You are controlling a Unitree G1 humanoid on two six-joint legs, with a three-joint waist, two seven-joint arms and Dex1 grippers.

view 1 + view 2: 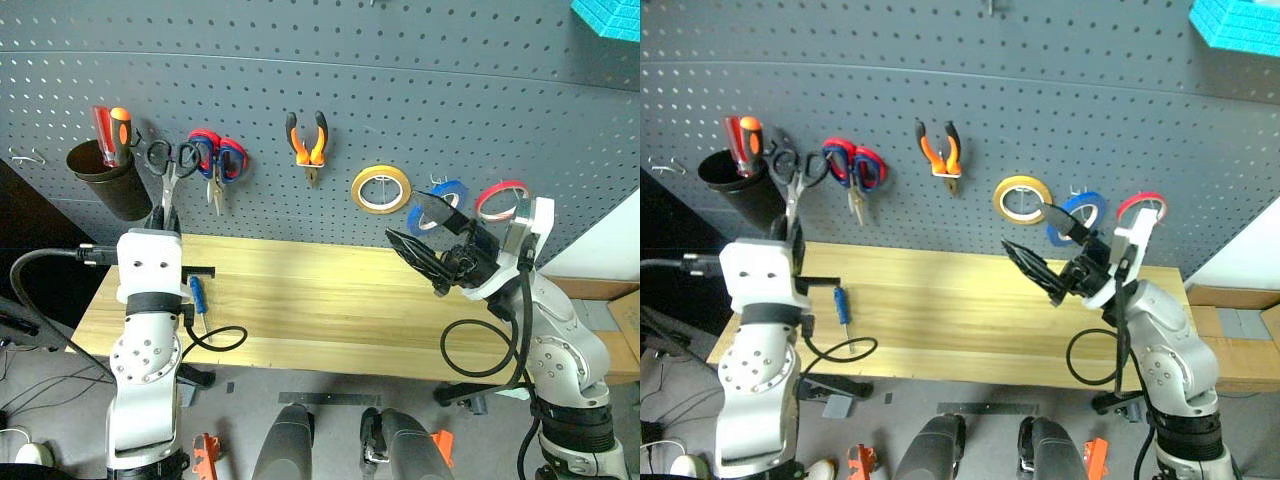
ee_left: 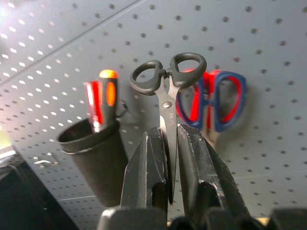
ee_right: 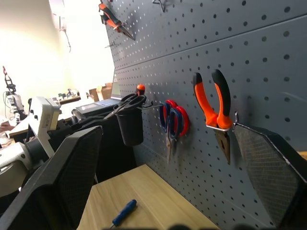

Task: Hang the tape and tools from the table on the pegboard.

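My left gripper (image 2: 168,132) is shut on the blades of the small black-handled scissors (image 2: 168,76), handles up, close to the pegboard (image 1: 400,90) between the black cup and the red-and-blue scissors. The orange-and-black pliers (image 1: 307,145) hang on the pegboard. The blue tape (image 1: 450,190) hangs there too, partly hidden behind my right gripper (image 1: 428,232), which stands open and empty above the right part of the table (image 1: 330,300). The blue-handled screwdriver (image 1: 198,296) lies on the table near its left end.
A black cup (image 1: 108,185) holding red and orange screwdrivers hangs at the left of the board. Beside it hang red-and-blue scissors (image 1: 220,160). A yellow tape roll (image 1: 380,188) and a red one (image 1: 500,197) flank the blue tape. An empty hook (image 1: 30,157) sits far left.
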